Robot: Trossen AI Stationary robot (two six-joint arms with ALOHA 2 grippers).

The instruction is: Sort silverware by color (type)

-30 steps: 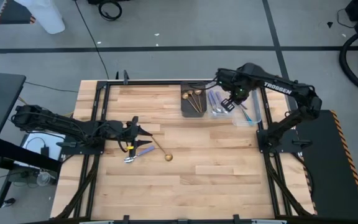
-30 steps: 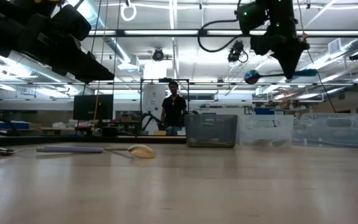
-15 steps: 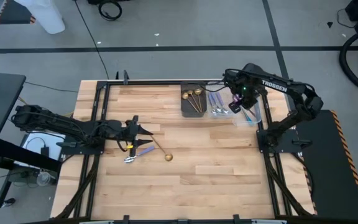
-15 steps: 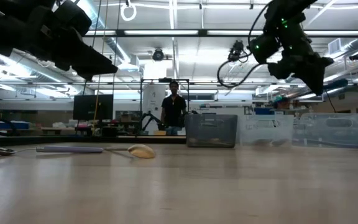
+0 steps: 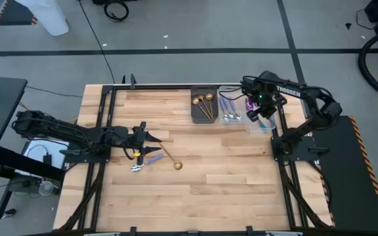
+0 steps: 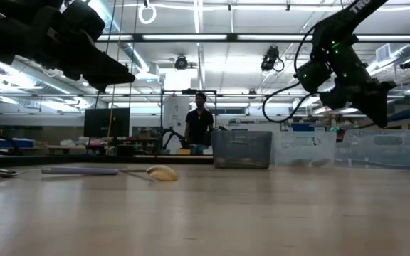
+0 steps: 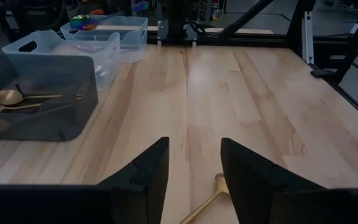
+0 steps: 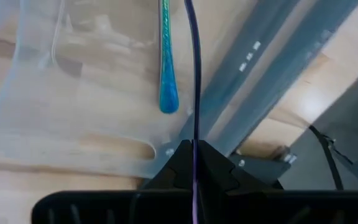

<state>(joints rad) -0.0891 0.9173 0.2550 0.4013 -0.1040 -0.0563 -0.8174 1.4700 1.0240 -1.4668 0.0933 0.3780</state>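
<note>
My right gripper [image 5: 260,109] is over the rightmost clear bin [image 5: 265,124] at the table's far right, shut on a slim dark blue-purple utensil [image 8: 195,74] that I see edge-on. A teal-blue utensil [image 8: 165,68] lies flat on that bin's floor. My left gripper [image 7: 191,168] is open and hovers above the loose silverware at the table's left. There a gold spoon [image 5: 170,158] and a silver utensil with a purple handle lie flat on the wood. The gold spoon's handle end [image 7: 219,182] shows below the left fingers. My right gripper pinches the utensil's thin handle [image 8: 194,134] between its two fingers. The handle runs straight on ahead of the fingertips. The utensil is lifted clear above the clear bin. Its blue end [image 6: 406,114] pokes out beside the gripper in the low view.
A dark bin [image 5: 204,115] holds gold spoons [image 7: 17,97]. The middle clear bin [image 5: 223,117] holds purple and silver pieces. All three bins sit in a row at the far edge. A metal frame rail [image 8: 272,81] runs just beyond the rightmost bin. A person [image 6: 199,128] stands far behind the table.
My right gripper has carried the utensil toward the table's right edge, from over the middle clear bin to over the rightmost one. It has also come down lower toward the bin and has stayed shut on the utensil throughout.
</note>
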